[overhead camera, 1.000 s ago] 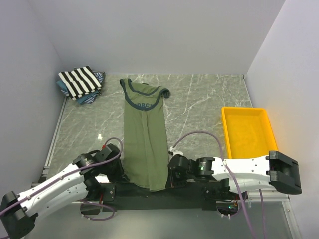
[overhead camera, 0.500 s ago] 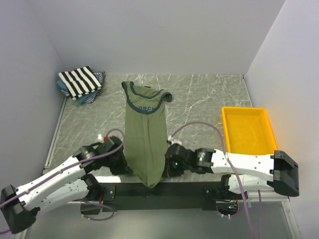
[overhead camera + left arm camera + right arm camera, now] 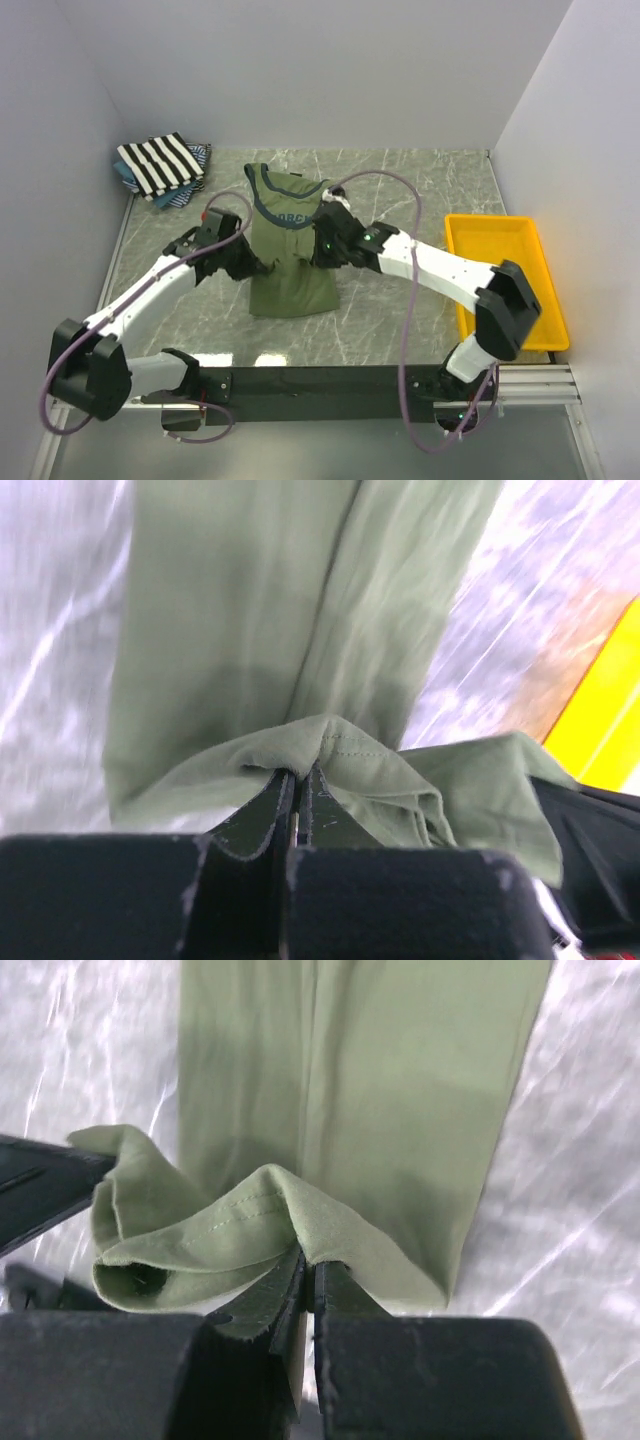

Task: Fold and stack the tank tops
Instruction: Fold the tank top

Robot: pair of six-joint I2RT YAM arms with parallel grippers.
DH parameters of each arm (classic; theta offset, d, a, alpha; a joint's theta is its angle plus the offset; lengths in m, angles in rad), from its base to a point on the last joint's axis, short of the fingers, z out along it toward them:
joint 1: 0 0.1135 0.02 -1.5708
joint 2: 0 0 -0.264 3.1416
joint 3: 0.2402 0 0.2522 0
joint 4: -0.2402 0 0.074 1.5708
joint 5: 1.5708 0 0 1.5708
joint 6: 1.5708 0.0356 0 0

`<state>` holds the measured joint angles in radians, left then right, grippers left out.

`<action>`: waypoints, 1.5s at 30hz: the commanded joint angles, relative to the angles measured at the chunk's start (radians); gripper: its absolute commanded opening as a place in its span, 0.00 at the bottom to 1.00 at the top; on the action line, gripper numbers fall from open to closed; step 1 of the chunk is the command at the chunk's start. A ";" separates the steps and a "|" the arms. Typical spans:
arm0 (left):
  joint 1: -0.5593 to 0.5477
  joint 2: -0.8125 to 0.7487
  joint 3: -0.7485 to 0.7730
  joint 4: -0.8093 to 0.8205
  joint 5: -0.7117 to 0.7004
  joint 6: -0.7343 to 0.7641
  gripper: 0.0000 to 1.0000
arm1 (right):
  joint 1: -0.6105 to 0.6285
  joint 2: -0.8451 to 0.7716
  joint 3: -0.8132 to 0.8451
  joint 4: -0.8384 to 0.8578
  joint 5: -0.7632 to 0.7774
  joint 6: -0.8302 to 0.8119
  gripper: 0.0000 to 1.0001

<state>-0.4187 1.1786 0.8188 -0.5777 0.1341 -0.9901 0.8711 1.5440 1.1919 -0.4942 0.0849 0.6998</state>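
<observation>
Tank tops are found at two stages. The striped tank top [image 3: 160,163] is seen folded on the blue patterned tops [image 3: 192,188] in the far left corner of the table [image 3: 410,200]; this is judged to be the stack. The olive tank top [image 3: 290,285] lies in the middle of the table, narrowed to a long strip. Its hem is held doubled back over the body, so a crosswise fold is judged begun but not yet laid flat. Finishing that fold and placing the shirt on the stack are left to be done.

The left claw [image 3: 298,780] is clenched on one corner of the hem, and the right claw [image 3: 306,1265] on the other. The hem is bunched between them and raised above the layer beneath. The navy-trimmed neckline lies just beyond the claws, and the folded edge lies on their near side. The yellow tray [image 3: 540,300] is well apart, at the right.
</observation>
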 commanded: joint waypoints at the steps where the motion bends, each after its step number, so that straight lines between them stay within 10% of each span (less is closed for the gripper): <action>1: 0.046 0.053 0.101 0.130 -0.011 0.076 0.01 | -0.062 0.100 0.119 0.009 0.038 -0.100 0.00; 16: 0.161 0.433 0.292 0.323 -0.027 0.114 0.01 | -0.241 0.485 0.494 0.014 -0.031 -0.175 0.09; 23: 0.224 0.455 0.286 0.441 0.022 0.139 0.55 | -0.280 0.486 0.531 0.052 -0.039 -0.189 0.43; 28: 0.228 0.363 0.296 0.356 0.001 0.154 0.56 | -0.297 0.398 0.537 0.016 -0.001 -0.195 0.45; 36: 0.155 0.041 -0.041 0.268 -0.057 0.047 0.52 | -0.274 0.018 -0.042 0.161 -0.016 -0.071 0.45; 45: -0.178 -0.111 -0.245 0.260 -0.131 -0.137 0.59 | -0.170 -0.177 -0.448 0.330 -0.077 0.069 0.46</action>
<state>-0.5617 1.1049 0.5999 -0.3267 0.0574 -1.0393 0.6617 1.3872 0.7757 -0.2886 0.0269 0.6998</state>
